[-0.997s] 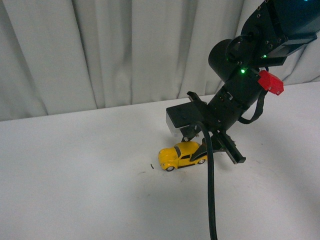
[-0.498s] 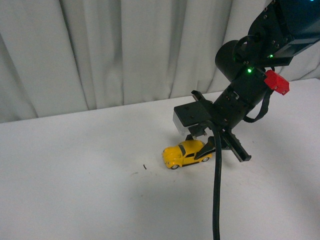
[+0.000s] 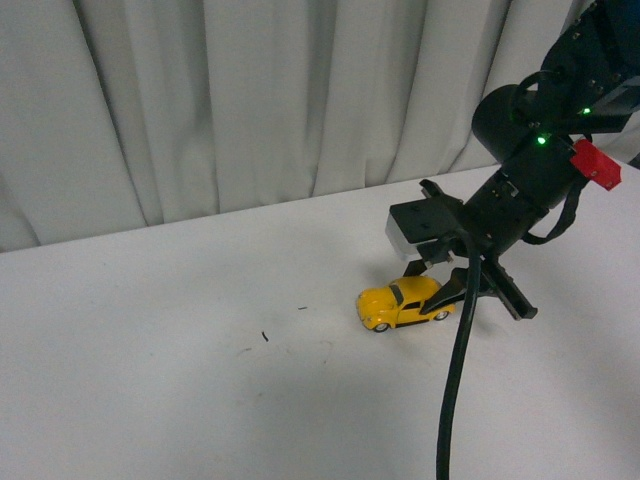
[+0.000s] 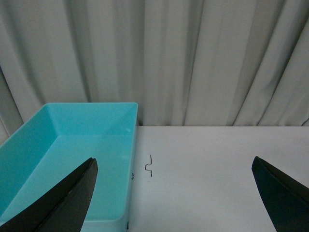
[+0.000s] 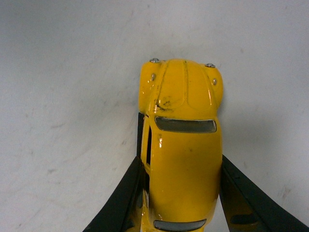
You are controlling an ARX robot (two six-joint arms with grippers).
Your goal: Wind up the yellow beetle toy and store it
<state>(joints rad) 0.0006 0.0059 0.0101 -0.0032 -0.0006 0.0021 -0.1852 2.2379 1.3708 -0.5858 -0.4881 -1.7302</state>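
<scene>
The yellow beetle toy (image 3: 402, 305) stands on its wheels on the white table, nose pointing left in the front view. My right gripper (image 3: 445, 292) is shut on its rear half, black fingers pressed against both sides. From the right wrist, the toy (image 5: 182, 140) fills the centre, its hood pointing away, clamped between the two fingers (image 5: 120, 200). My left gripper (image 4: 176, 193) is open over bare table, nothing between its wide-spread fingers; it does not show in the front view.
A turquoise bin (image 4: 63, 159), empty inside, lies on the table by my left gripper. A small bent wire mark (image 4: 149, 164) lies beside it. A white curtain (image 3: 250, 100) hangs behind the table. A black cable (image 3: 455, 390) trails from the right arm.
In the front view the right arm and the gripped toy stand further right than a second ago. The curtain folds and table specks have also shifted in the picture.
</scene>
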